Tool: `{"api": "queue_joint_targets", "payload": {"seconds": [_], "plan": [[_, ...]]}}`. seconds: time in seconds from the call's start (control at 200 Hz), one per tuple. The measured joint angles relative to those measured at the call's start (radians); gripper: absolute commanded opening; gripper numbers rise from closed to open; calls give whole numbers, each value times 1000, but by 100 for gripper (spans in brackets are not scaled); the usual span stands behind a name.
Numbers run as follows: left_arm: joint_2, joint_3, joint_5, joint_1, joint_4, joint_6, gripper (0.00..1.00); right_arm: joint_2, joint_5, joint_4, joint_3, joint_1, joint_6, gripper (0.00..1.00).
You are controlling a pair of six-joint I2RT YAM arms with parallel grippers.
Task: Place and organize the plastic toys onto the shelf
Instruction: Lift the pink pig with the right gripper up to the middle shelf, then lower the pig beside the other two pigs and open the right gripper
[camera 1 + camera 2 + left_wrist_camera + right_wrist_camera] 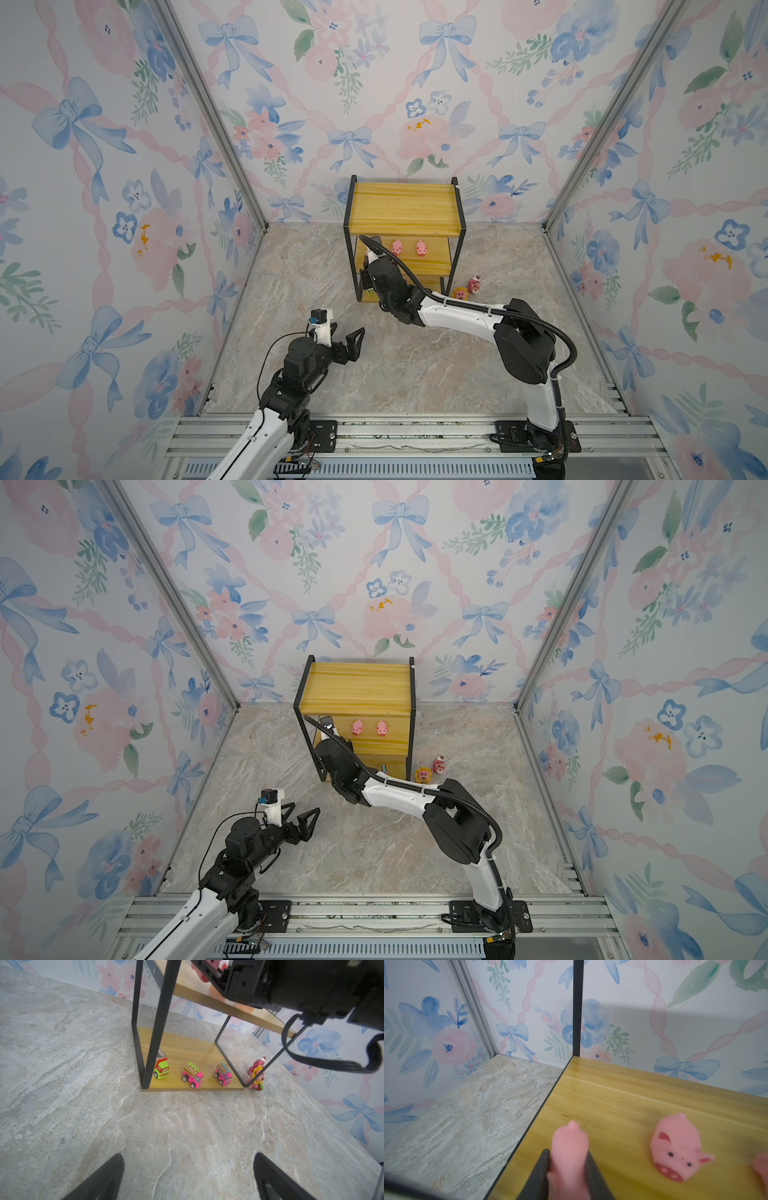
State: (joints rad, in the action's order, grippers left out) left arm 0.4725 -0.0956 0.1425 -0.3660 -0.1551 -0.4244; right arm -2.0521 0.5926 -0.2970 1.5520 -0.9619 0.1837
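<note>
The shelf point(401, 205) stands at the back of the floor. My right gripper point(567, 1152) is shut on a pink pig point(569, 1140) just above the left end of the middle board point(633, 1101). Two more pigs point(397, 247) point(421, 248) lie on that board to its right. A green vehicle point(161, 1069) and two pink vehicles point(192, 1075) point(223, 1074) stand in a row on the bottom board point(187, 1047). A sunflower bear point(460, 294) and a plain pink bear point(474, 284) stand on the floor by the shelf's right foot. My left gripper point(348, 329) hangs open and empty, in front of the shelf and to its left.
The right arm point(457, 316) stretches across the floor in front of the shelf, its cable looping over the wrist. Flowered walls close in the back and both sides. An aluminium rail point(415, 432) runs along the front edge.
</note>
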Motion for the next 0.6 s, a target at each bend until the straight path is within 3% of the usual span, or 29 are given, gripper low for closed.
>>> {"api": "queue_joint_targets", "payload": {"seconds": [0.6], "plan": [[0, 0, 0, 0, 0, 0, 98, -45, 7, -22, 40, 19, 18, 27]]}}
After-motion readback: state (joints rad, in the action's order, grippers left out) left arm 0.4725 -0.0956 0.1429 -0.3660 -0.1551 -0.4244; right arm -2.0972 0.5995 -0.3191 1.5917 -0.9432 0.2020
